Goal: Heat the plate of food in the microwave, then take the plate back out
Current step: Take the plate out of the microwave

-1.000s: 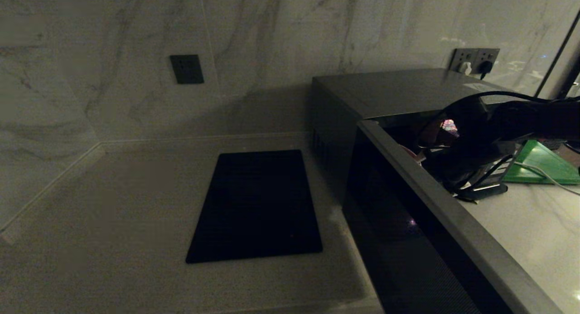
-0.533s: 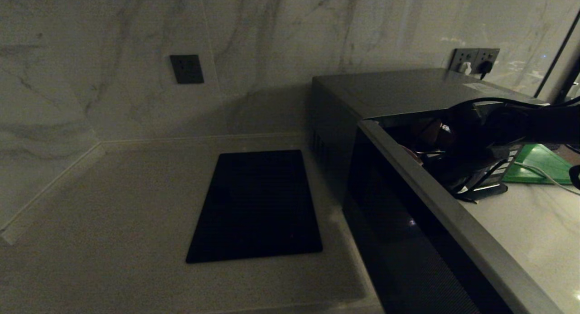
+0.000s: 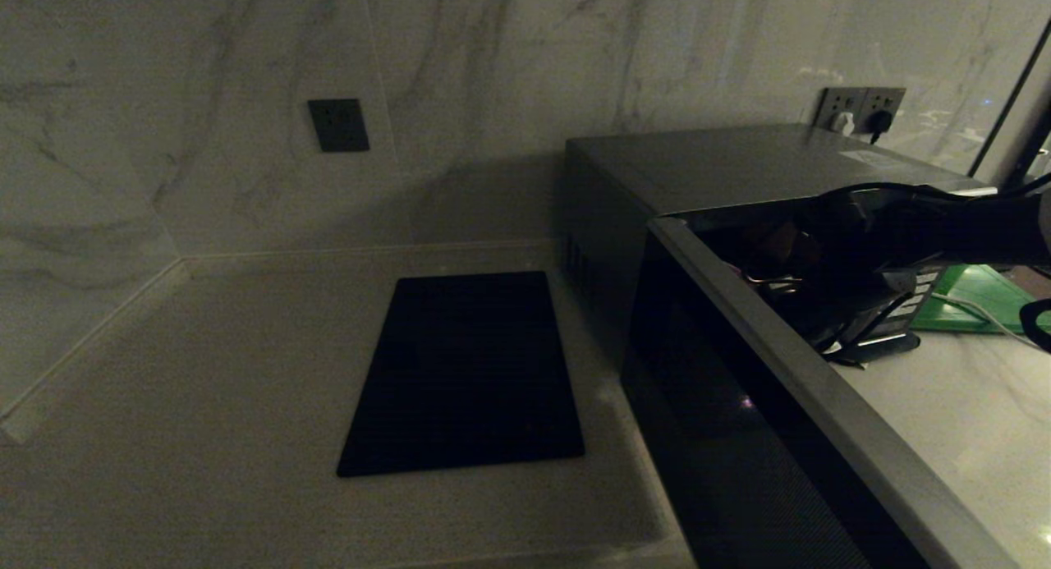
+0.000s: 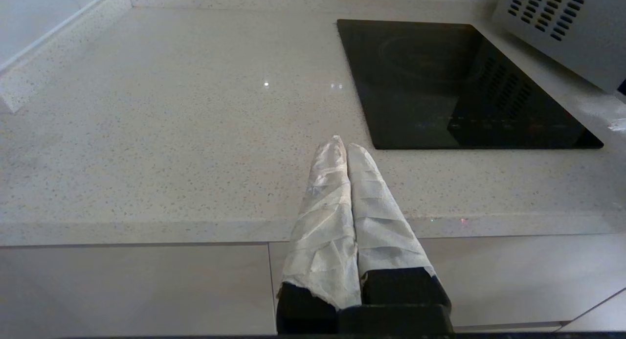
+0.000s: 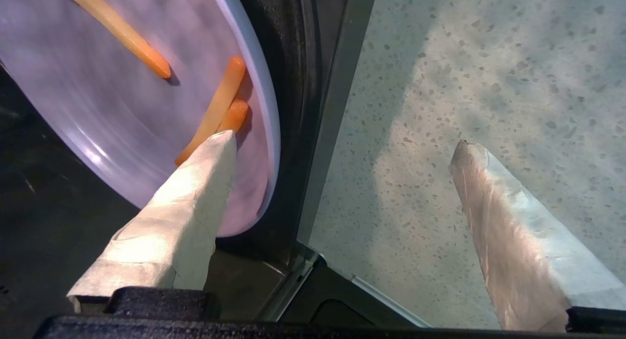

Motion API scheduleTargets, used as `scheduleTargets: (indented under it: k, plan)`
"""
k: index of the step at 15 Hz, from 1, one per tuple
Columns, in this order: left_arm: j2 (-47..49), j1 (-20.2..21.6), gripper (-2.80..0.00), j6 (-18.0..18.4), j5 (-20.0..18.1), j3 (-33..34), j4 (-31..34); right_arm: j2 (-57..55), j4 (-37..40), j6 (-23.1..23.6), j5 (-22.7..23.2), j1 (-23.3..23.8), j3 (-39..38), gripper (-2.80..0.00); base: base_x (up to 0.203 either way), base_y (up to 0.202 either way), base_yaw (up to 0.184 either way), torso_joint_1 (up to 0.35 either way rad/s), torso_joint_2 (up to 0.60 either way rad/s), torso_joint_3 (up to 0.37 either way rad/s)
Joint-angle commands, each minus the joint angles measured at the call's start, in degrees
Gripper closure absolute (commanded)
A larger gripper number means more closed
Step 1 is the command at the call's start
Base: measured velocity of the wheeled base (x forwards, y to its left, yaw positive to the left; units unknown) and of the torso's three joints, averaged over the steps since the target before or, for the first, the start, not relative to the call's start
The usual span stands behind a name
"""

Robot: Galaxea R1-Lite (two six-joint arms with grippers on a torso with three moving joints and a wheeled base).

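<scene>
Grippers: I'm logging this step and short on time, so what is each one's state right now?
Left gripper: shut, empty, parked over the countertop.
Right gripper: open, holding nothing, one finger over the plate of food in the microwave.

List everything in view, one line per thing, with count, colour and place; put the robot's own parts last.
microwave: one, black and silver, on the counter at the right, door swung open.
plate of food: one, pale lavender with three orange sticks, inside the microwave.
cooktop: one, flat black rectangle, on the counter left of the microwave.
green board: one, on the counter beyond the microwave at the far right.
wall sockets: one grey pair behind the microwave with plugs in; one dark plate on the wall above the cooktop.
counter: one, pale speckled stone.
left gripper: one, white-wrapped fingers together, parked over the counter's front edge.
right gripper: one, white-wrapped fingers wide apart, at the microwave's opening, one finger over the plate.
</scene>
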State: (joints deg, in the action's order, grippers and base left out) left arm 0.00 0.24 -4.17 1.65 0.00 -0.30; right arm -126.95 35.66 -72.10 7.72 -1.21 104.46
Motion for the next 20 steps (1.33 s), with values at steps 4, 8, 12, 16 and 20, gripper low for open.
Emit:
scheduleTargets:
  k: [4, 8, 12, 16, 20]
  plan:
    - [0.09, 0.02, 0.0, -0.05, 0.02, 0.0, -0.05, -1.28, 0.2, 0.12, 0.37, -0.02, 0.13, -2.8, 0.0, 0.0, 0.0, 0.0, 0.0, 0.0]
    - [0.09, 0.02, 0.0, -0.05, 0.05, 0.0, -0.05, -1.89, 0.2, 0.39, 0.37, -0.02, 0.13, -2.8, 0.0, 0.0, 0.0, 0.0, 0.0, 0.0]
    - [0.09, 0.02, 0.0, -0.04, 0.02, 0.0, -0.05, -1.89, 0.37, 0.47, 0.28, -0.02, -0.31, -2.8, 0.0, 0.0, 0.0, 0.0, 0.0, 0.0]
    - [0.09, 0.02, 0.0, 0.01, 0.02, 0.0, -0.05, 0.12, 2.47, 0.42, -0.1, 0.06, -1.66, -2.8, 0.0, 0.0, 0.0, 0.0, 0.0, 0.0]
    - [0.09, 0.02, 0.0, -0.05, 0.02, 0.0, -0.05, 1.35, 2.84, 0.24, -0.42, 0.51, -2.77, -2.8, 0.0, 0.0, 0.0, 0.0, 0.0, 0.0]
